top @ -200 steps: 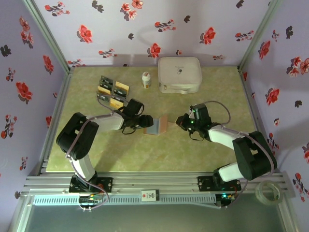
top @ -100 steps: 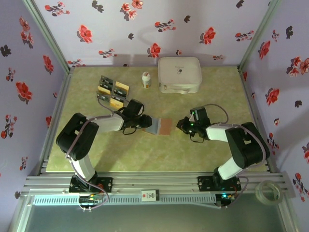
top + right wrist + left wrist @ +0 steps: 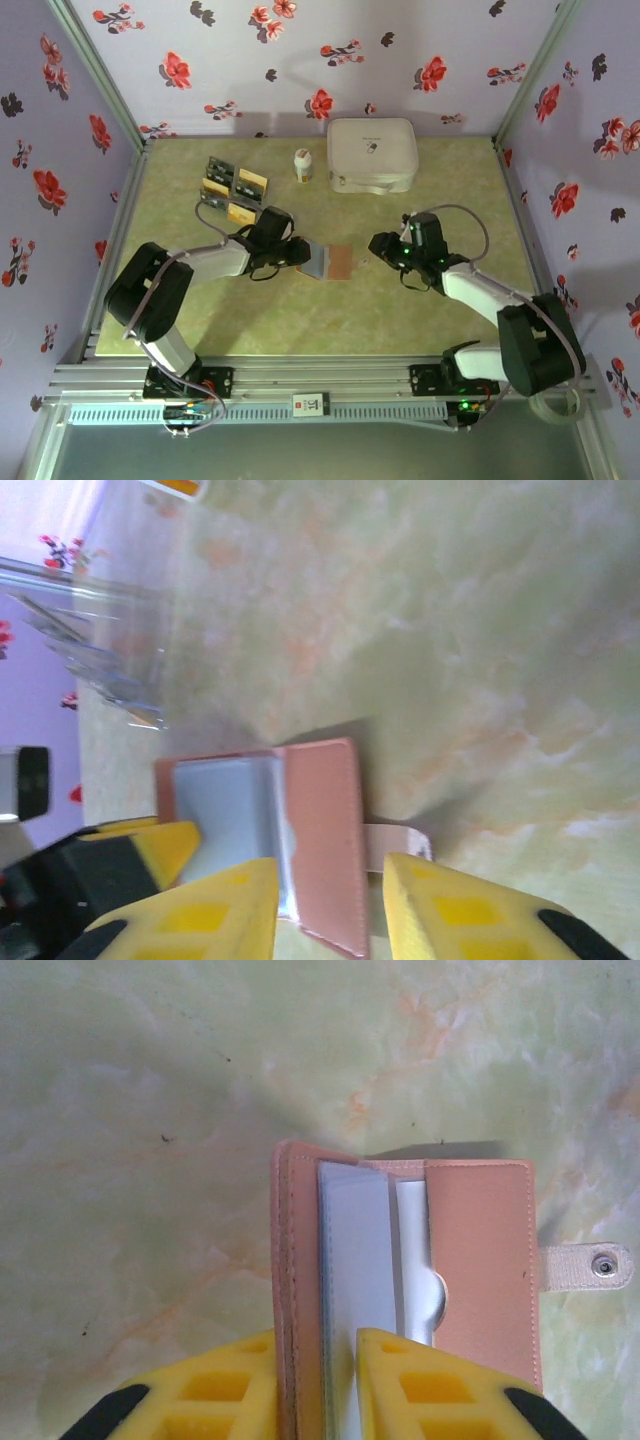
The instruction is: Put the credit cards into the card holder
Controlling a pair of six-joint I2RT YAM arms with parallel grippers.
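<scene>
Your left claw (image 3: 315, 1348) grips the holder (image 3: 480, 1260); right claw (image 3: 330, 868), open, just beside it; cards (image 3: 232, 190) lie nearer your left.

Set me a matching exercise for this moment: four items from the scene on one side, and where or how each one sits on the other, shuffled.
Things:
1. card holder
2. credit cards
3. white bottle
4. white case

Places or states:
A. standing upright near the back, between the cards and the case
B. lying open in the middle
C. at the back, right of centre
D. laid out in a group at the back left

Pairs: 1-B, 2-D, 3-A, 4-C
</scene>
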